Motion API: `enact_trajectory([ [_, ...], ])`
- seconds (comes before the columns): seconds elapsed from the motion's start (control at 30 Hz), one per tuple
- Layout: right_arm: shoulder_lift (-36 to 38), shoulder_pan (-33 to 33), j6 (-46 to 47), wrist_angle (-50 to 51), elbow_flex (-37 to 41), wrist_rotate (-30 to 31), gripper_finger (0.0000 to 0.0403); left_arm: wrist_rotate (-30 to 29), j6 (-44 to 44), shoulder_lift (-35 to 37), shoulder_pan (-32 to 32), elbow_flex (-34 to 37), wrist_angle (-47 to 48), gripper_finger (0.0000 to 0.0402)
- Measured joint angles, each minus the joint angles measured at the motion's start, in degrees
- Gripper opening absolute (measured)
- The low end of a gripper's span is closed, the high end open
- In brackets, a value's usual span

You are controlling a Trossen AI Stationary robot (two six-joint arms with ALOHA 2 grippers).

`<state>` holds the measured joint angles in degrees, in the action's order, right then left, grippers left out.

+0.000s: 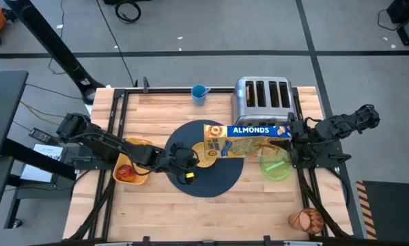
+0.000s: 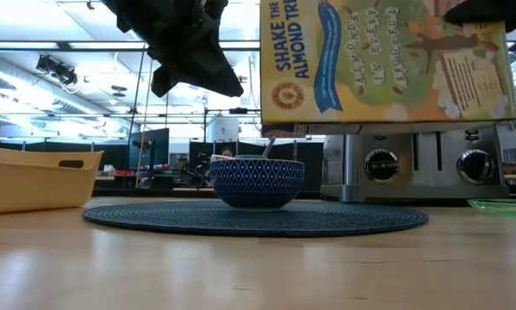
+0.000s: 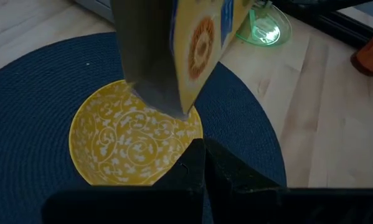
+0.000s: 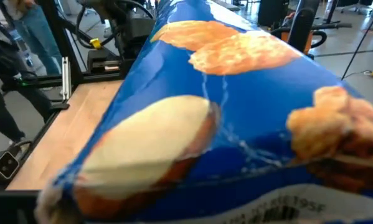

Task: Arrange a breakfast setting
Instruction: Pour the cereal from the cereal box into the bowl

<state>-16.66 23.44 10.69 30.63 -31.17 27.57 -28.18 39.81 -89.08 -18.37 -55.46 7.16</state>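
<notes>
1. A pale wooden table [image 1: 170,205] stands in an open workshop with a grey floor; a chrome toaster [image 1: 262,96] and a small blue cup [image 1: 199,93] sit along its far edge.
2. A dark blue round mat [image 1: 221,179] lies at the table's middle, carrying a bowl [image 3: 133,134], yellow-patterned inside and blue outside.
3. The right gripper [image 1: 293,131] comes in from the right, its fingers spread around one end of a cereal box [image 1: 242,140] held lying level above the bowl.
4. The left gripper [image 3: 202,163] hovers over the mat just beside the bowl, fingers pressed together, holding nothing.
5. A green plate [image 1: 276,166] lies right of the mat.
6. A yellow tray [image 1: 137,179] to the mat's left holds a red apple [image 1: 125,172].
7. An orange-brown cup [image 1: 305,220] lies near the right front corner.
</notes>
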Motion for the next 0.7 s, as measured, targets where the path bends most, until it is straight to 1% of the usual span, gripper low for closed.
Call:
enact_trajectory([
  [0.37, -8.1, 0.0, -2.8, 2.1, -4.7, -0.2, 0.0188, 0.0, -0.1, 0.0, 0.0, 0.0, 0.4, 0.0009],
  [0.7, -13.1, 0.0, -4.3, 3.5, -8.5, -0.6, 0.0188, 0.0, -0.1, 0.0, 0.0, 0.0, 0.4, 0.0009],
])
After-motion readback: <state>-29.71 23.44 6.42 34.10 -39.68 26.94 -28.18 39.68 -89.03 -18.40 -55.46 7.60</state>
